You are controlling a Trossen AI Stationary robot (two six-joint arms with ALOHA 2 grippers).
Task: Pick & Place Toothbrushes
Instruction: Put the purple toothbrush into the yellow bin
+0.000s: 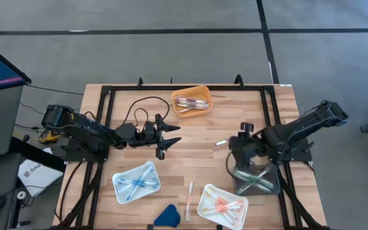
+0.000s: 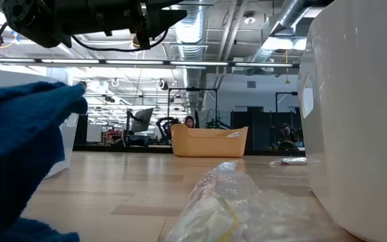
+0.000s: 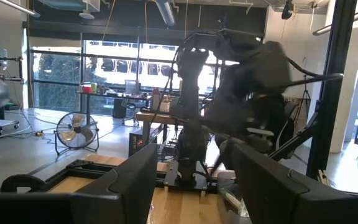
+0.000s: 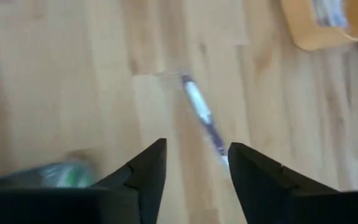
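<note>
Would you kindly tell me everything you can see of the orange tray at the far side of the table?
The orange tray is a small, shallow, rounded-corner tub that looks like plastic. It sits flat on the wooden table near the far edge, roughly midway between the two arms, slightly skewed to the table's edges. Inside lie several pale wrapped toothbrushes, bunched lengthwise. Neither gripper touches it; only the table and its contents do.

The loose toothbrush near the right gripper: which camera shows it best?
The right wrist view: the toothbrush lies on bare wood just ahead of the open right gripper. The high view shows only a small pale sliver; the low and left wrist views don't clearly show it.
</note>
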